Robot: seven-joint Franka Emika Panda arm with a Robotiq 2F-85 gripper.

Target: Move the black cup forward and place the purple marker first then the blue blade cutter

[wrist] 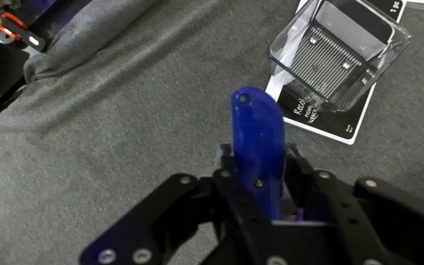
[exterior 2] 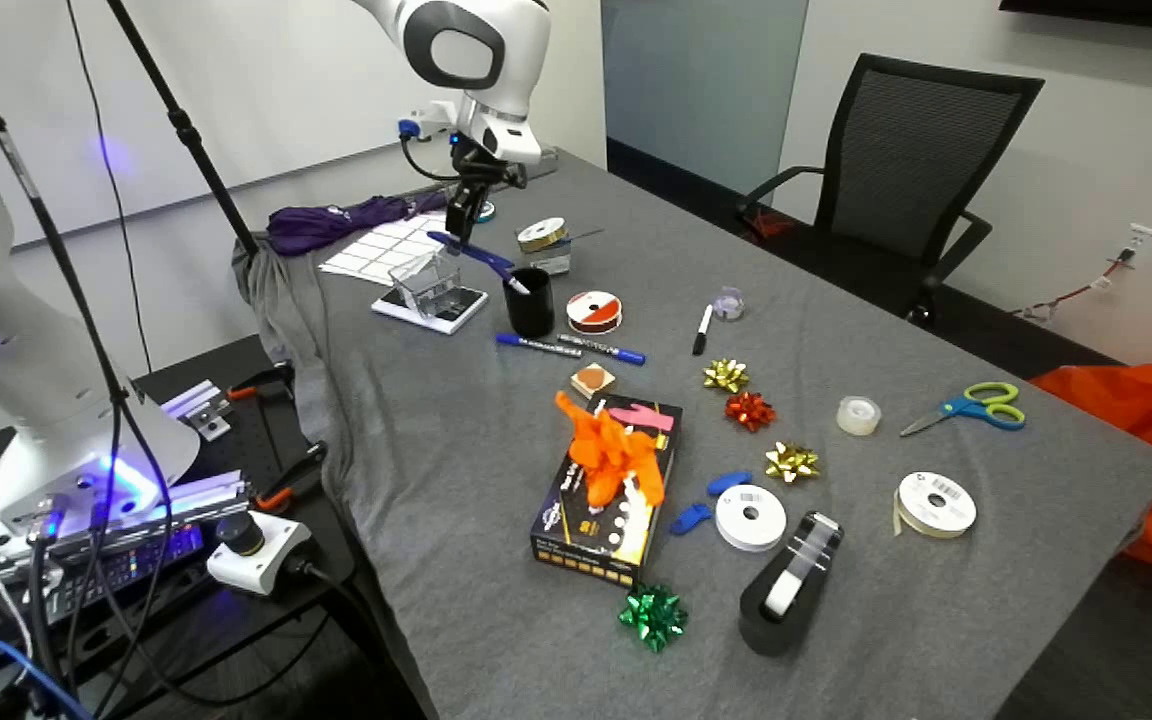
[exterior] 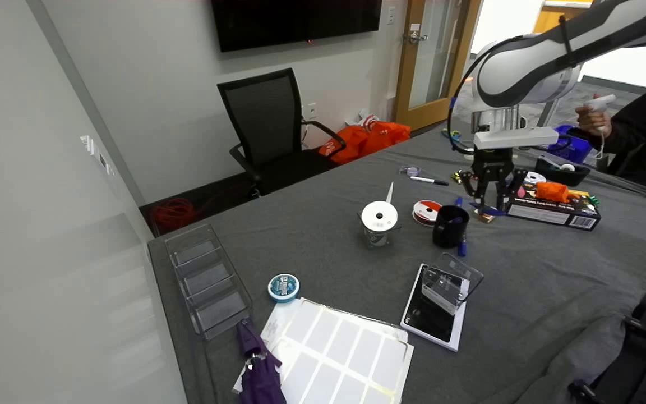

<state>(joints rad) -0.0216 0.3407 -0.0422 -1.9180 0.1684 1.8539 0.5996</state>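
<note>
My gripper (wrist: 259,151) is shut on the blue blade cutter (wrist: 258,123), which points up between the fingers in the wrist view. In an exterior view the gripper (exterior 2: 460,225) holds the cutter (exterior 2: 486,257) tilted above the table, its lower end overlapping the rim of the black cup (exterior 2: 533,315). In an exterior view the cutter (exterior: 494,212) shows to the right of the cup (exterior: 446,233), apart from it. The cup stands upright. A faint purplish thing shows in its opening, perhaps the purple marker. A purple sliver (wrist: 299,214) shows between the fingers; I cannot tell what it is.
Two blue-capped pens (exterior 2: 541,345) lie beside the cup, with a red ribbon spool (exterior 2: 594,312) close by. A clear holder on a black-and-white box (exterior 2: 431,305) and a stacked spool (exterior 2: 542,236) stand near. A glove box (exterior 2: 606,490) lies farther off.
</note>
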